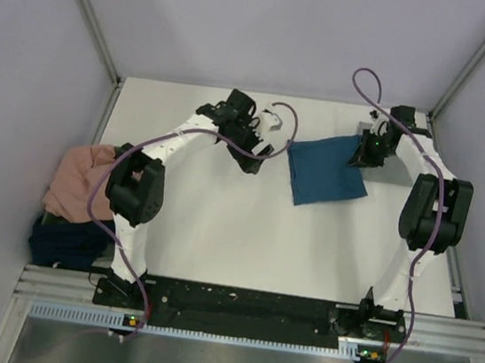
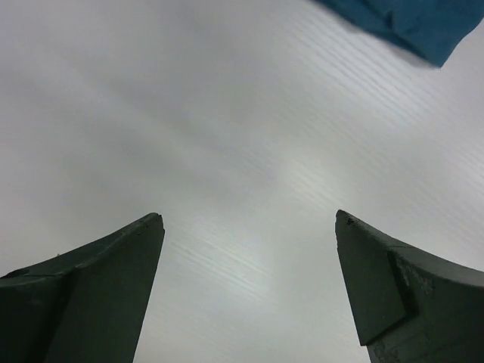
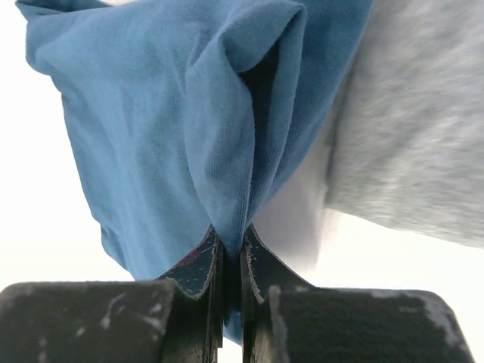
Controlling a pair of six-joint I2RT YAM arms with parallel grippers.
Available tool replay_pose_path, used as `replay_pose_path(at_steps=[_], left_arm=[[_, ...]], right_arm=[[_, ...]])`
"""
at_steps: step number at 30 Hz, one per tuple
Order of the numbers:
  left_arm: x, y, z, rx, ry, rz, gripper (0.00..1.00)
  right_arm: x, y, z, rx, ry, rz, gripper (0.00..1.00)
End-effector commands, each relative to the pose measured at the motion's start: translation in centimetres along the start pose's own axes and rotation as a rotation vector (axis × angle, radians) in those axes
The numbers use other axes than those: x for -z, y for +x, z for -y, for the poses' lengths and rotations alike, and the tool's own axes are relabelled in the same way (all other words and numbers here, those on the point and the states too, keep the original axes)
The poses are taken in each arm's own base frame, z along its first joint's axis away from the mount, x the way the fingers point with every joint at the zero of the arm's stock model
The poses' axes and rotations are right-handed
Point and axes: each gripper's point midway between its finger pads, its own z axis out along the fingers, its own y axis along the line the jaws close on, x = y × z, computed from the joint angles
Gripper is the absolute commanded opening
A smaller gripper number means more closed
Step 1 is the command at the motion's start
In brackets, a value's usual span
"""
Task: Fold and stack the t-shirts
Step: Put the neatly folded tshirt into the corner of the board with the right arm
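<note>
The teal-blue t-shirt (image 1: pixel 324 173) lies folded on the white table, right of centre. My right gripper (image 1: pixel 360 158) is shut on a bunched fold at its right edge; the right wrist view shows the blue cloth (image 3: pixel 174 128) pinched between the closed fingers (image 3: pixel 229 238). Grey cloth (image 3: pixel 423 128) lies just beyond it in that view. My left gripper (image 1: pixel 252 162) is open and empty just left of the blue shirt; in the left wrist view only bare table shows between its fingers (image 2: pixel 249 219), with a blue corner (image 2: pixel 412 23) at top right. The salmon-pink shirt (image 1: pixel 82 180) and the dark navy shirt (image 1: pixel 63 243) lie crumpled at the left edge.
Grey walls close in the table at the back and both sides. The metal rail (image 1: pixel 243 311) with the arm bases runs along the near edge. Purple cables loop over both arms.
</note>
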Motion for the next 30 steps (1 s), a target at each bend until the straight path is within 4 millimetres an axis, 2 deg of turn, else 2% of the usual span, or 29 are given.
replay_pose_path(at_steps=[1, 5, 8, 16, 22, 28, 30], left_arm=[[4.2, -1.5, -2.7, 0.007, -0.082, 0.065, 0.99], [4.7, -1.3, -3.5, 0.020, -0.102, 0.068, 0.99], [4.7, -1.1, -3.4, 0.026, -0.094, 0.065, 0.99], [5.3, -1.2, -3.2, 0.013, -0.091, 0.069, 0.99], [5.3, -1.0, -3.3, 0.012, -0.099, 0.065, 0.99], [5.4, -1.1, -3.6, 0.004, -0.117, 0.065, 0.99], [5.5, -1.1, -3.7, 0.000, -0.124, 0.065, 0.99]], right_arm=[[4.4, -4.3, 1.1, 0.097, 0.167, 0.091, 0.00], [6.5, -7.5, 1.8, 0.109, 0.263, 0.152, 0.00], [8.1, -9.3, 2.9, 0.190, 0.354, 0.156, 0.00], [12.5, -12.1, 5.3, 0.324, 0.559, 0.138, 0.00], [14.7, -12.8, 5.6, 0.350, 0.621, 0.146, 0.00], [16.8, -13.5, 5.0, 0.350, 0.629, 0.199, 0.00], [16.7, -13.6, 5.6, 0.350, 0.630, 0.198, 0.00]])
